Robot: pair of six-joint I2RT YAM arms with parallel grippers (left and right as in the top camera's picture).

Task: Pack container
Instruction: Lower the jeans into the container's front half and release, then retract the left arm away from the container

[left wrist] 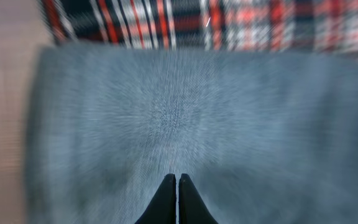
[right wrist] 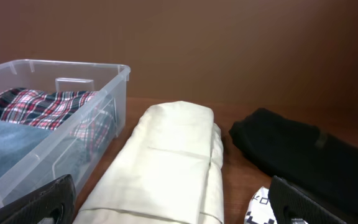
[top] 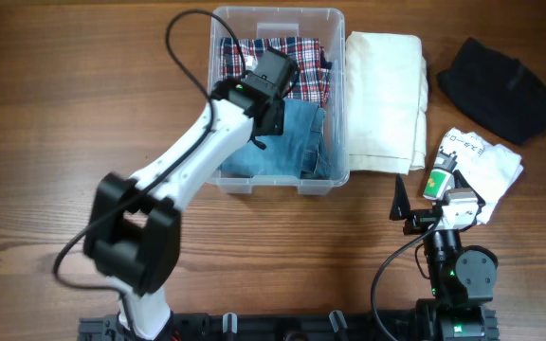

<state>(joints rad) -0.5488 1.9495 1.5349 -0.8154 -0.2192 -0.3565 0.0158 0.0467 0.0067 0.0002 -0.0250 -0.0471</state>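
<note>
The clear container (top: pixel 278 17) stands at the back middle of the table and also shows in the right wrist view (right wrist: pixel 114 84). Inside it lie a red plaid cloth (top: pixel 240 52) at the back and folded blue denim (top: pixel 297 142) in front. My left gripper (top: pixel 260 137) is inside the container, just above the denim (left wrist: pixel 166 112). Its fingers (left wrist: pixel 177 180) are shut and hold nothing. My right gripper (top: pixel 423 194) is open and empty, well above the table near the front right. It faces a folded cream cloth (right wrist: pixel 166 162).
The folded cream cloth (top: pixel 385 99) lies right beside the container's right wall. A black cloth (top: pixel 496 90) lies at the back right, and also shows in the right wrist view (right wrist: pixel 303 155). A white printed cloth (top: pixel 486 166) lies by my right gripper.
</note>
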